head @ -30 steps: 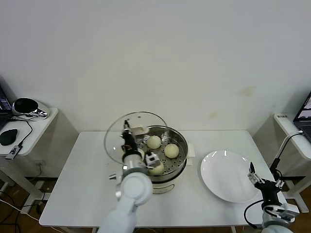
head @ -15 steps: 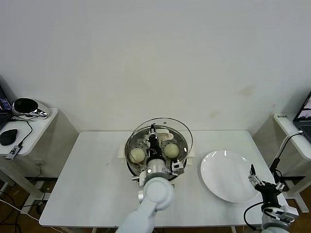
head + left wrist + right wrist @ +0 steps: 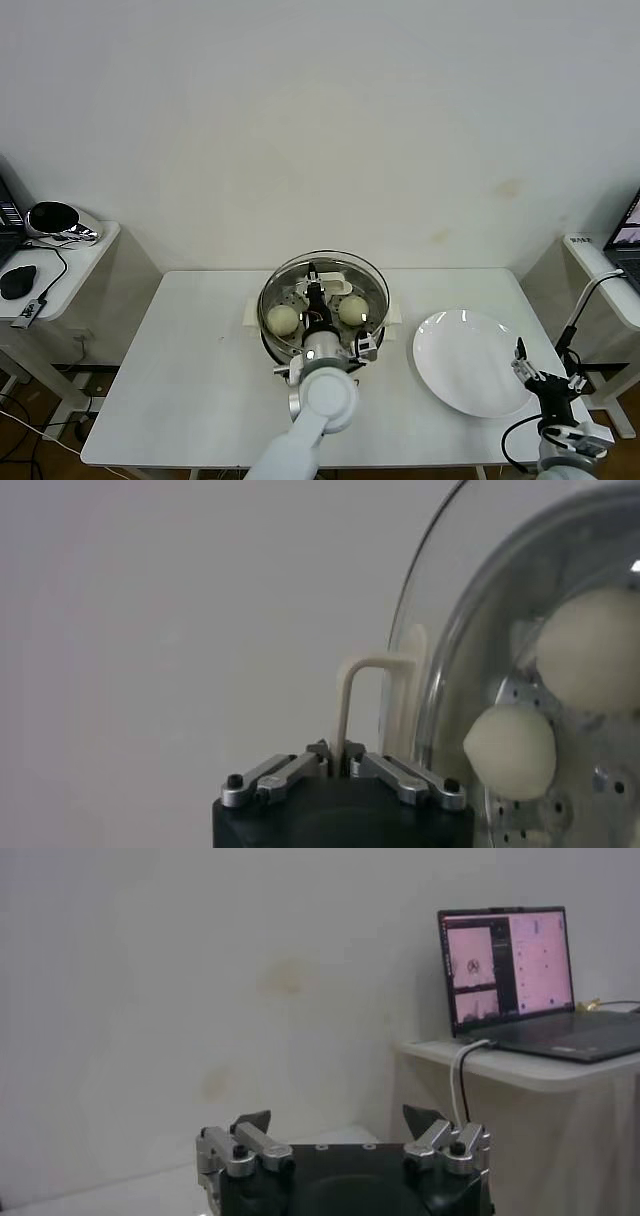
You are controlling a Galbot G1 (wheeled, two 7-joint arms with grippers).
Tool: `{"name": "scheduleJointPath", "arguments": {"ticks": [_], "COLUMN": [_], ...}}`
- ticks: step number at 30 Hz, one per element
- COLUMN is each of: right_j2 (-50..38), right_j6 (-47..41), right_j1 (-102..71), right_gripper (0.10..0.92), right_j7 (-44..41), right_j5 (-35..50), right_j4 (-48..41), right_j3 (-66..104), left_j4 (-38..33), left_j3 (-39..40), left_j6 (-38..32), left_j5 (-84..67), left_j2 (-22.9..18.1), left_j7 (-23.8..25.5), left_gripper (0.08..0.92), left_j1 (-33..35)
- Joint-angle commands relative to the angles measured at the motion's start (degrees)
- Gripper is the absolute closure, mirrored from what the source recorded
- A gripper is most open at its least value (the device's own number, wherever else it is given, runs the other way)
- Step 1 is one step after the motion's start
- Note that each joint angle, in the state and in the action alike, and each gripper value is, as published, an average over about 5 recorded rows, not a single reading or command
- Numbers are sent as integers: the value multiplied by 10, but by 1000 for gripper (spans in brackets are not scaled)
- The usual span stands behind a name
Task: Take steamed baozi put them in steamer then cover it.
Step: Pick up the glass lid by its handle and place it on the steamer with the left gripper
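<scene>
table [image 3: 190, 400]: 1 white table, everything sits on it, the left arm reaches up over its near edge
steamer [image 3: 275, 345]: 1 shiny steel pot on a cream base, right under the left claw, mid-table
cover [image 3: 372, 283]: 1 clear glass lid, lying roughly level over the steamer's mouth, can't tell if it's fully seated; its cream handle [image 3: 362, 695] is pinched in the left claw
plate [image 3: 465, 365]: 1 flat white plate, well off to the right of the left claw, just in front of the right claw
left arm: stretched forward from the bottom edge, wrist over the pot's near rim, pointing away from the robot
left gripper [image 3: 318, 292]: fingers squeezed together on the cover's handle, over the middle of the steamer
right gripper [image 3: 530, 368]: parked at the table's near right corner, fingers spread wide, holding nothing
baozi [image 3: 282, 319]: only 2 clearly countable in the head view, 1 on each side of the left claw, under the glass; any others are hidden by the arm
</scene>
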Motion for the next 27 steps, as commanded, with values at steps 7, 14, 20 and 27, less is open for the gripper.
{"name": "scheduleJointPath", "arguments": {"ticks": [7, 14, 20, 27], "right_j2": [7, 7, 7, 8], "right_j6": [4, 5, 6, 6], "right_j1": [1, 2, 1, 0], "right_gripper": [203, 203, 203, 203], "right_j7": [1, 1, 0, 0], "right_j5": [1, 1, -1, 0], "right_j4": [-1, -4, -4, -1], "right_j3": [3, 2, 3, 4], "left_j4": [15, 12, 13, 15], "left_j3": [2, -2, -4, -2], "left_j6": [20, 20, 19, 18], "left_j5": [17, 19, 17, 13], "left_j2": [-2, -2, -2, -2], "left_j7": [11, 19, 17, 17], "left_gripper": [851, 851, 851, 851], "left_j1": [3, 3, 2, 5]}}
